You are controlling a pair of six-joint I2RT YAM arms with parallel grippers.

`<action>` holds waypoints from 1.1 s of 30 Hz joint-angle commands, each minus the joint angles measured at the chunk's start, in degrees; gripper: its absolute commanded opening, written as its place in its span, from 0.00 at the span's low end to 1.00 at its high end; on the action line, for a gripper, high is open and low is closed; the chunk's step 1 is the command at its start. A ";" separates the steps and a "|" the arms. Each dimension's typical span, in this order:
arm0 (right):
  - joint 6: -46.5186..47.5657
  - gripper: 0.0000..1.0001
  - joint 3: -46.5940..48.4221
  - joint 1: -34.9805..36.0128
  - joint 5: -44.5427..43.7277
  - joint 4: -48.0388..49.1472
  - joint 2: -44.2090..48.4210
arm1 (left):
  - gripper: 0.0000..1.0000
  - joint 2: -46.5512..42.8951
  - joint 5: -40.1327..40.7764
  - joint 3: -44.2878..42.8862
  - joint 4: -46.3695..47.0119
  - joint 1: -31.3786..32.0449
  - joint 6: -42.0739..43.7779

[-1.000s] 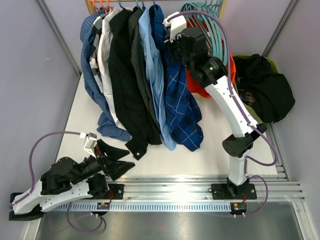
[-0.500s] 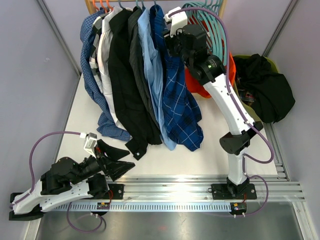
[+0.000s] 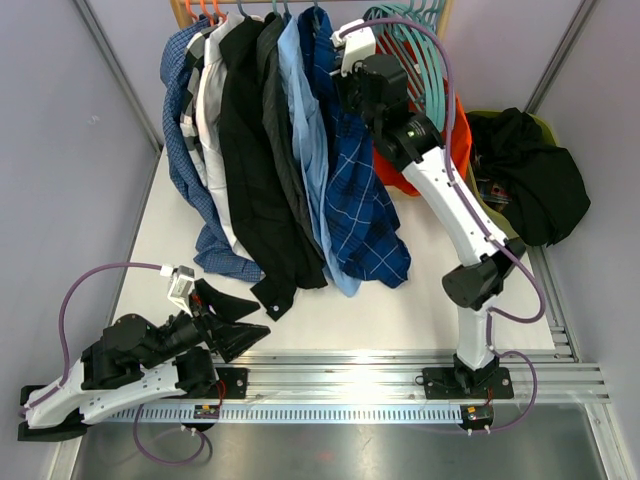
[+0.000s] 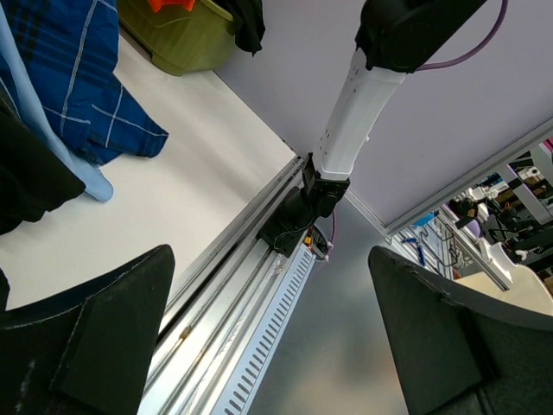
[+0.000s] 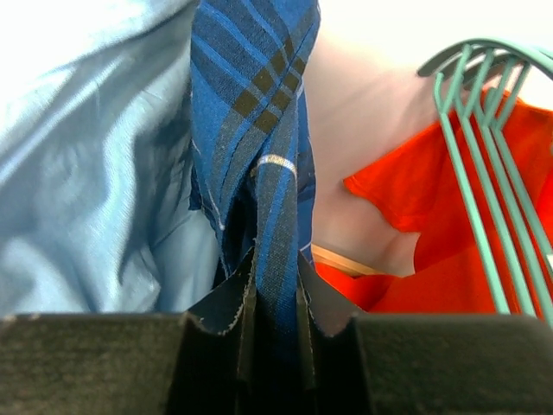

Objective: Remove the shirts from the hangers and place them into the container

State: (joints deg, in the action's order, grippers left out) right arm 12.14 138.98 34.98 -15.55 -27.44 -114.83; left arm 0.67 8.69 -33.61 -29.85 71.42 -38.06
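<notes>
Blue checked shirt (image 5: 256, 164) between right fingers (image 5: 223, 316)

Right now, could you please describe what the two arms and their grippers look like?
The left arm and right arm are white shells with black joints, each trailing a purple cable. A green light glows near the right wrist. The left gripper and right gripper have black wedge-shaped fingers.

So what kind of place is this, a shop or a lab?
Probably a robotics test cell, not a shop: two arms bolted to a metal rail at a walled-in table, with shirts on hangers and a green tub.
</notes>
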 commanded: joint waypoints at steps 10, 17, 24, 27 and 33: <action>2.53 0.00 -12.61 -0.62 -8.53 32.97 13.76 | 0.99 -9.54 -1.39 1.35 3.74 -0.23 -0.78; 2.10 0.00 -14.60 -0.62 -7.31 41.76 15.68 | 0.99 -9.54 -0.60 0.65 3.48 -0.23 -0.61; 3.33 0.00 -38.05 -0.53 -4.05 62.39 29.20 | 0.99 -8.49 -0.43 0.91 4.35 -0.23 -0.17; 3.33 0.00 -36.16 -0.53 -5.80 55.79 30.10 | 0.99 -7.52 -0.69 1.26 4.97 -0.14 -0.17; -5.62 0.00 -38.10 -0.44 -3.79 25.55 39.75 | 0.99 -5.15 -0.08 1.26 7.51 -0.14 0.80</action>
State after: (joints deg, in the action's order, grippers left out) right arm 11.92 97.65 34.81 -20.27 7.35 -83.66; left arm 0.67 8.58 -32.42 -27.40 71.33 -38.52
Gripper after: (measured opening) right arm 0.212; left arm 0.987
